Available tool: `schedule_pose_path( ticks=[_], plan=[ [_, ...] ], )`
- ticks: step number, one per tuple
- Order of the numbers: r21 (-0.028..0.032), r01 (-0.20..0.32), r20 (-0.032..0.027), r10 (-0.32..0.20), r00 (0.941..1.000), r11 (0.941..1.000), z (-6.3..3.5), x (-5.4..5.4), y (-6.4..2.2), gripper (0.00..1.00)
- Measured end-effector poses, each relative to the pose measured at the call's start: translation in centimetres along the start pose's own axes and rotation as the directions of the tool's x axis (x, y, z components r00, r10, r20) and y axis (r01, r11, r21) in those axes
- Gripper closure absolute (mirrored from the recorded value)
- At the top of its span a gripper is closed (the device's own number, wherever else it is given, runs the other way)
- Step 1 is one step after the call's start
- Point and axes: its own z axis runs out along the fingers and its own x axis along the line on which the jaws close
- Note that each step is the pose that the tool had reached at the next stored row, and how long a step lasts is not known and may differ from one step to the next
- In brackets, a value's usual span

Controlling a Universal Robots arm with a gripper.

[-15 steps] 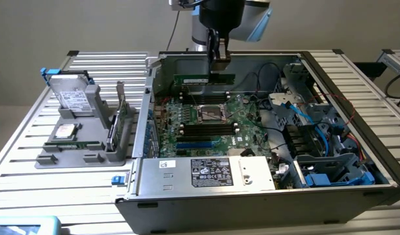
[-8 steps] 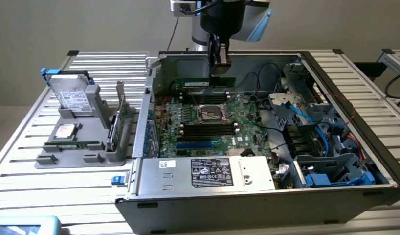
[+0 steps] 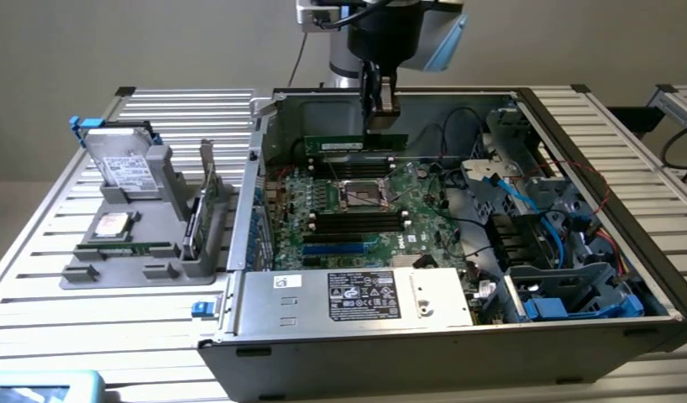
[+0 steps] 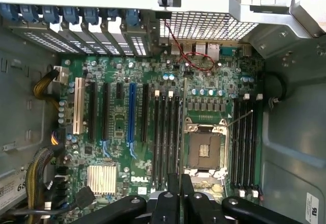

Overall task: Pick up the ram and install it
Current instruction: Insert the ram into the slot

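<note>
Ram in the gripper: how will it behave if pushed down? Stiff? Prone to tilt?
The ram is a thin flat board, so likely light and stiff lengthwise. The gripper pinches its upper edge off-centre, so it may pivot under a push. Edge-on in the wrist view it looks very slim: probably fragile sideways.

The end effector [image 3: 380, 119] covers the top middle of the ram [image 3: 372, 146], whose label [image 3: 341, 144] is unreadable.

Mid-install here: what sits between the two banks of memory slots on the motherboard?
The CPU socket, seen in the wrist view; the ram, held in the fingers, hangs edge-on beside it.
</note>
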Motion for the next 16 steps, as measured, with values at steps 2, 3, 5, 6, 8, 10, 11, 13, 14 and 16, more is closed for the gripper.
schedule_pose_path(
  ticks=[2,3,5,6,8,10,11,13,14,16],
  plan=[
    [0.0018,0.0,-0.013,0.0,0.9999,1.0,0.1,0.0,-0.01,0.87],
    [0.0025,0.0,-0.019,0.0,0.9998,1.0,0.16,-0.1,-0.01,0.87],
    [0.0041,0.0,-0.0285,0.0,0.9996,1.0,0.28,-0.2,-0.03,0.87],
    [0.0055,0.0,-0.0315,0.0,0.9995,1.0,0.36,-0.3,-0.06,0.87],
    [0.0069,0.0,-0.0325,0.0,0.9995,1.0,0.63,-0.3,-0.12,0.87],
    [0.0076,0.0,-0.0327,0.001,0.9995,1.0,0.95,-0.3,-0.15,0.87],
    [0.0078,0.0,-0.0326,0.001,0.9995,1.0,1.14,-0.3,-0.17,0.87],
    [0.0079,0.0,-0.0326,0.001,0.9995,1.0,1.5,-0.3,-0.21,0.87],
    [0.0079,0.0,-0.0327,0.0,0.9995,1.0,1.69,-0.3,-0.26,0.87],
    [0.0079,0.0,-0.0327,0.0,0.9995,1.0,2.05,-0.3,-0.39,0.87]
  ],
)
